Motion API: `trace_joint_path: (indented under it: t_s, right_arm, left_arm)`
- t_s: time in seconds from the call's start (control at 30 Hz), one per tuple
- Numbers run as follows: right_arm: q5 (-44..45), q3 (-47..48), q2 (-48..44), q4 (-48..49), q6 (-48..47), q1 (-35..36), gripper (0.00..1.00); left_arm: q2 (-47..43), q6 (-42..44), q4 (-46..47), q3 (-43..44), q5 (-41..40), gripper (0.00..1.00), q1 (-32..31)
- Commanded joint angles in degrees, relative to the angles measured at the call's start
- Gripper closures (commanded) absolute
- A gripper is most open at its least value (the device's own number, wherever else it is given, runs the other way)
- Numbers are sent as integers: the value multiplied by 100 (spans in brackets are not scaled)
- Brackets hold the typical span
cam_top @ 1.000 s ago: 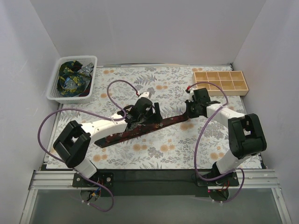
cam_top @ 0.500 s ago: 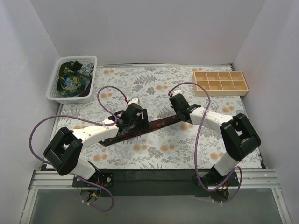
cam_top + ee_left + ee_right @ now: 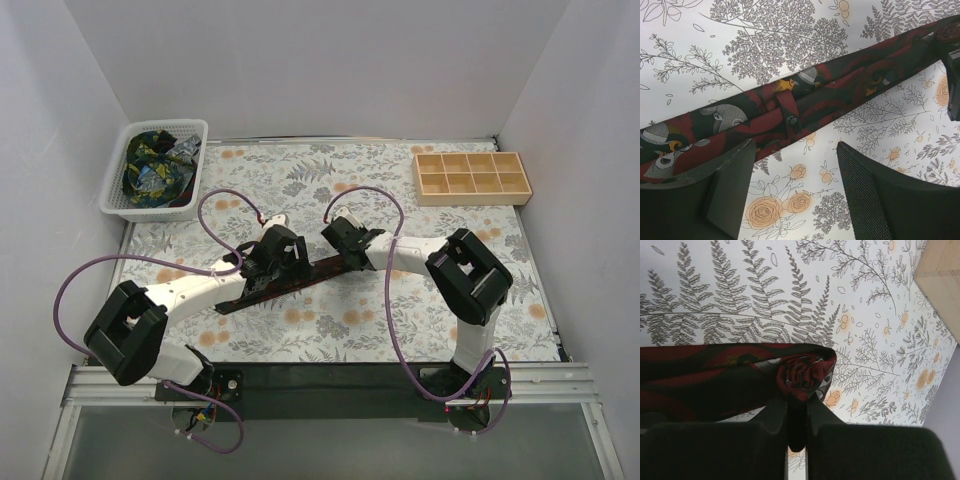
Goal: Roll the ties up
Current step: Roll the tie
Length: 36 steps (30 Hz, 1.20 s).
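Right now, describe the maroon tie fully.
The maroon tie is a long, narrow fabric strip, dark red with black swirls and pale figures. It lies flat and diagonal on the floral cloth, keeper loop up. Its right end is curled over, pinched in the shut right pincer; the open left pincer hangs over its middle.

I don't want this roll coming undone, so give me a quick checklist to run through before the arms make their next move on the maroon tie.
1. Right pincer shut on the rolled end of the tie: ok.
2. Left pincer open over the flat stretch: ok.
3. Left fingers clear of the cloth: cannot tell.
4. Flat stretch lying straight on the table: ok.
5. Roll tight and even: cannot tell, part of it is hidden in the grip.
6. Basket and wooden tray well away from the tie: ok.
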Motion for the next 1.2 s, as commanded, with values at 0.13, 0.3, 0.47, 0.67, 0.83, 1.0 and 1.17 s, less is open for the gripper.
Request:
trace_joint_path:
  t_s: [0.13,0.3,0.47,0.67,0.83,1.0,1.17]
  right_arm:
    - [-825,282,316,-226,107,70,89]
    - [-1256,432,369,-392,36,61,73]
    - [-1432,625,299,-612,36,70,60]
    - [-1625,810,203,-867,-122,70,54]
    - [-1784,924,115,-955,-104,70,53]
    - [-1968,1038,0,-1043,-69,61,52]
    - [-2047,1179,-52,-1043,-61,43,45]
  left_arm:
    - [-262,-85,11,-103,-44,40,34]
    - [-262,-85,28,-103,44,40,34]
    - [-253,-68,46,-68,132,40,34]
    - [-244,-41,46,2,193,39,34]
    - [-262,-6,37,55,203,39,34]
    - [-288,29,37,90,229,36,34]
    - [-297,178,37,143,237,32,34]
